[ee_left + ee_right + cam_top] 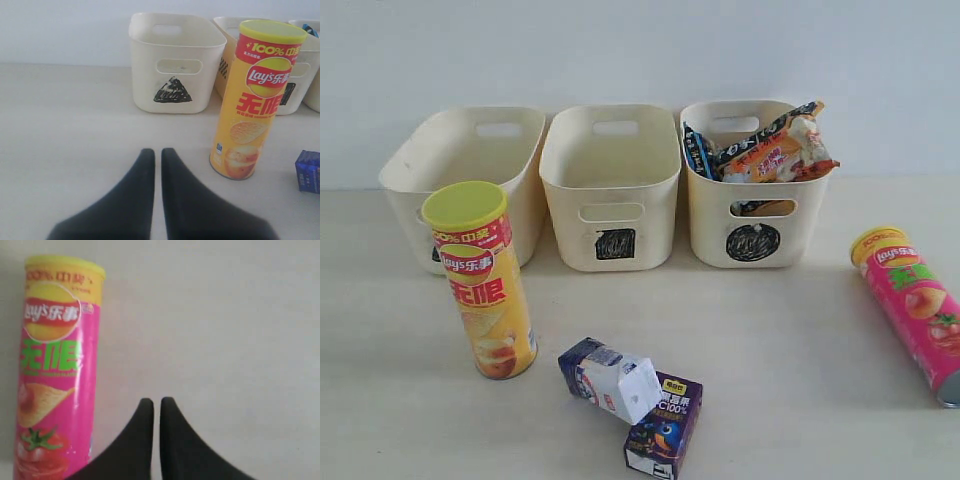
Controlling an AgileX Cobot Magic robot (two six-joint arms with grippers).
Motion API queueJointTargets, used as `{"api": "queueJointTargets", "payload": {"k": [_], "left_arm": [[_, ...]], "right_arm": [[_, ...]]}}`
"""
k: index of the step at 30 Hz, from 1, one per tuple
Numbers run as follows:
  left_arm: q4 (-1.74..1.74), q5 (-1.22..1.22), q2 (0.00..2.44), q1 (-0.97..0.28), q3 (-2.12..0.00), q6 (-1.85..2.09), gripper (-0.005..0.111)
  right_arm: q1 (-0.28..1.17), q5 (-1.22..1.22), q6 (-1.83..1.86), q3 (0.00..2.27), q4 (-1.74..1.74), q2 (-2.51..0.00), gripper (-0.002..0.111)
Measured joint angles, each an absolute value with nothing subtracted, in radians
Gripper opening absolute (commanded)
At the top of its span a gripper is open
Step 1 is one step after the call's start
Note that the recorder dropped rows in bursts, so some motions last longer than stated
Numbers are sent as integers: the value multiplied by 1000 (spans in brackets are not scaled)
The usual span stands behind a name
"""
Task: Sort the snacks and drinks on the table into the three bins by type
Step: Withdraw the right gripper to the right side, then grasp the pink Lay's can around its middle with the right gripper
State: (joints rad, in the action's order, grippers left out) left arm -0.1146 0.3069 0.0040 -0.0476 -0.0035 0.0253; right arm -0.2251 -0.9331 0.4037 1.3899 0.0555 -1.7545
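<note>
Both pincers are closed with nothing between their fingers: the left pincer [155,151] is held well above bare bench [770,350], with the yellow Lay's can [257,100] upright a little ahead of it, and the right pincer [153,401] sits just beside the pink Lay's can [52,375], which lies on its side at the right of the bench. Nearest the front edge lies the dark purple juice box [663,425], touching the gable-top carton [610,378], which is tipped over too. Behind them, in a row along the wall, stand the triangle bin [150,75] and the square bin [610,200], both with nothing in them (as far as their insides show), and the circle bin [705,215], which holds the orange bag [775,150] and the blue-black bag [698,152], both poking above its rim.
</note>
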Motion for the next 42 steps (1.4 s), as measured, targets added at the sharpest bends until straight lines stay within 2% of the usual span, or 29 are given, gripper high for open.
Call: {"api": "queueJointTargets", "payload": {"k": [5,13,15,16,20,21,22,32,42], "left_arm": [[-115,307,4,-48,-4,25,4],[-115,307,4,-48,-4,25,4],[-115,307,4,-48,-4,25,4],[-115,307,4,-48,-4,25,4],[-115,307,4,-48,-4,25,4],[-115,307,4,-48,-4,25,4],[-115,307,4,-48,-4,25,4],[-115,307,4,-48,-4,25,4],[-115,307,4,-48,-4,25,4]], "right_arm": [[-272,-850,434,1292,71,-1761,0],[-276,-842,493,1282,199,-1788,3],[-276,-835,522,1282,241,-1788,13],[-276,-835,541,1282,271,-1788,23],[-276,-844,639,1282,407,-1788,77],[-276,-849,656,1282,443,-1788,88],[-276,-851,669,1282,469,-1788,92],[-44,-865,577,1282,344,-1818,93],[75,-778,493,1282,307,-1967,93]]}}
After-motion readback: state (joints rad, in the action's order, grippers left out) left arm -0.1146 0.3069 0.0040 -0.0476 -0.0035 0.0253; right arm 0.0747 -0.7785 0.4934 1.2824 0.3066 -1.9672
